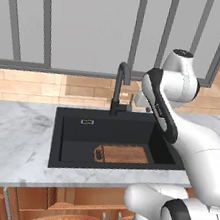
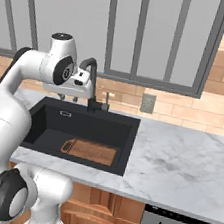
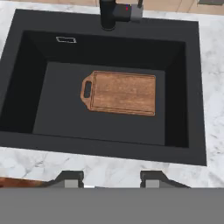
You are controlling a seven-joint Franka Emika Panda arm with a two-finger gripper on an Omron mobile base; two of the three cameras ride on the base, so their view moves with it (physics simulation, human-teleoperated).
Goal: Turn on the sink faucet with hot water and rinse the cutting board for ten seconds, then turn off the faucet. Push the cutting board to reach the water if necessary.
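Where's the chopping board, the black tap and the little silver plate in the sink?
cutting board (image 3: pixel 124 92): hand view, middle of its brown wooden face.
faucet (image 1: pixel 117 90): left base view, on its upright black stem.
overflow plate (image 3: pixel 66 40): hand view, centre of the plate on the sink's back wall.

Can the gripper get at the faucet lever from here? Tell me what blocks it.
Probably yes. The gripper hangs open above the sink's front rim, and the faucet stands at the back edge with its side lever exposed. Nothing stands between; the cutting board lies flat on the basin floor.
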